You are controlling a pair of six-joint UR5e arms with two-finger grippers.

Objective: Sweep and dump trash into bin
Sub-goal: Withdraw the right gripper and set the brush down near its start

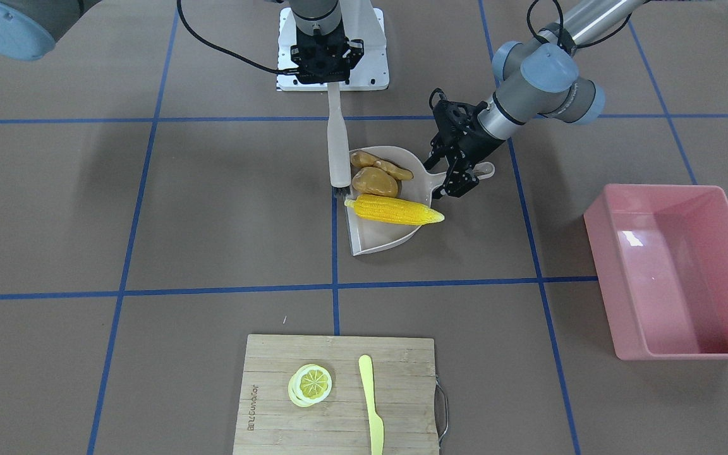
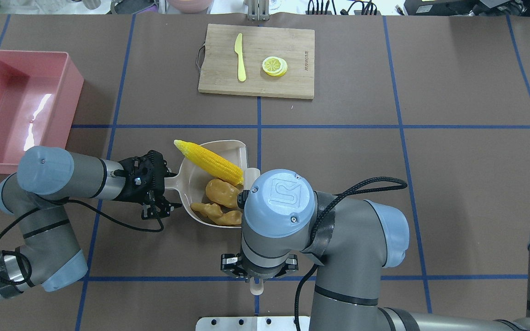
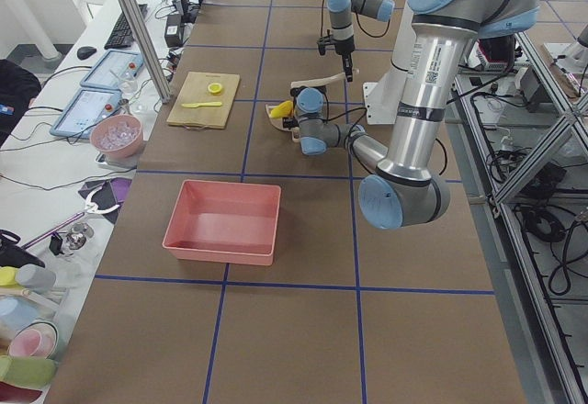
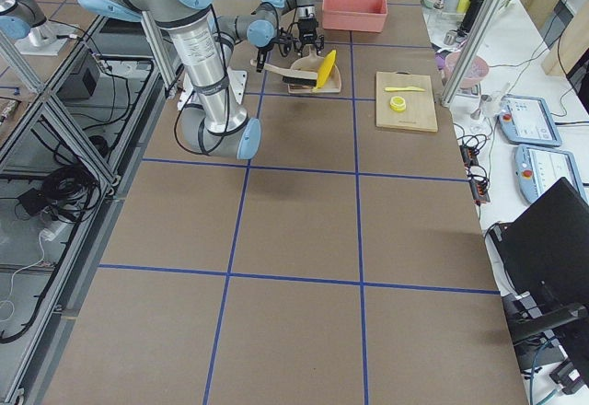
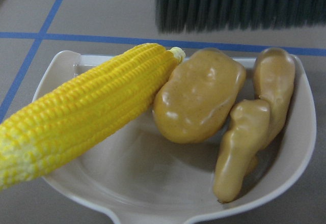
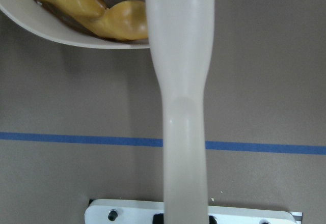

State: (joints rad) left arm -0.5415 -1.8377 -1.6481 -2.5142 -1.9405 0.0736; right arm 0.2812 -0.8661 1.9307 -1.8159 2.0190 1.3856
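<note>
1. Brown counter point(image 1: 212, 221) with a blue tape grid. The dustpan point(image 1: 376, 243) sits near the middle, loaded with the corn cob point(image 1: 395, 210), potato point(image 1: 375, 182) and ginger root point(image 1: 382, 165).
2. Left fingers point(image 1: 452, 186) are closing on the dustpan handle. Right fingers point(image 1: 311, 76) are clamped on the brush point(image 1: 338, 142) handle, with the bristles down at the pan's open lip, just beside the potato.
3. Risk: the corn cob lies across the pan with its tip overhanging the side rim. Any sideways tilt on lifting and it likely rolls off first.
4. Risk: the lip has no wall. If it dips in transit, the potato and ginger root slide out.
5. Risk: the brush stands at the lip, so swinging the pan past it could clip the bristles.
6. Room: the bin point(image 1: 607, 272) is well apart on the robot's left, with only taped counter between. Its near wall must be cleared before tipping.
7. The cutting board point(image 1: 339, 417) with lemon slice point(image 1: 310, 384) and knife point(image 1: 371, 404) sits on the far side, well off that path.
</note>
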